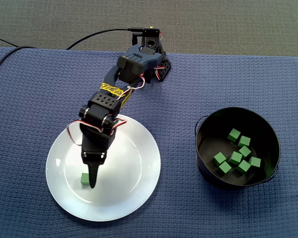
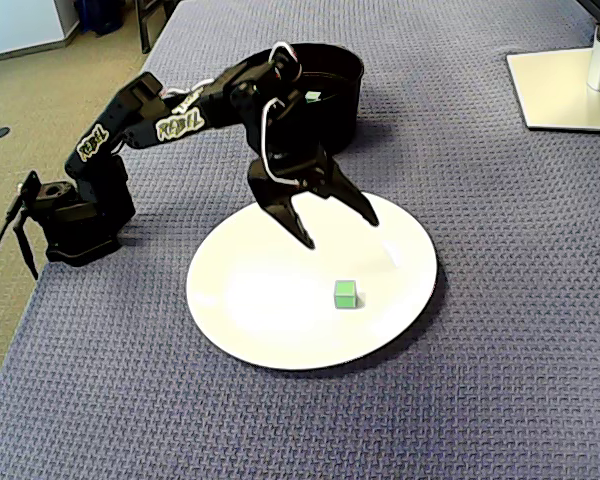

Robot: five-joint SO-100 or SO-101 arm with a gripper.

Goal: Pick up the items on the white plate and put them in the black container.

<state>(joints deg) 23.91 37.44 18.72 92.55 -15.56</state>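
Eight green cubes [image 1: 236, 158] already sit in the black container [image 1: 260, 126] (my count; they crowd together), so most of your job looks done. One last green cube [image 1: 85, 178] is left on the white plate [image 1: 131, 163], alone, toward the plate's lower left in a fixed view.

Your gripper [image 2: 340, 232] hangs over the plate with its jaws spread wide and nothing between them. In the side-on fixed view the last green cube lies on the plate below the fingertips and a little nearer the camera, clear of both. From above, the gripper shows edge-on, its tip just beside the cube's right side, though that view cannot give you height. You likely need to come down around the cube, close, then carry it across to the container.
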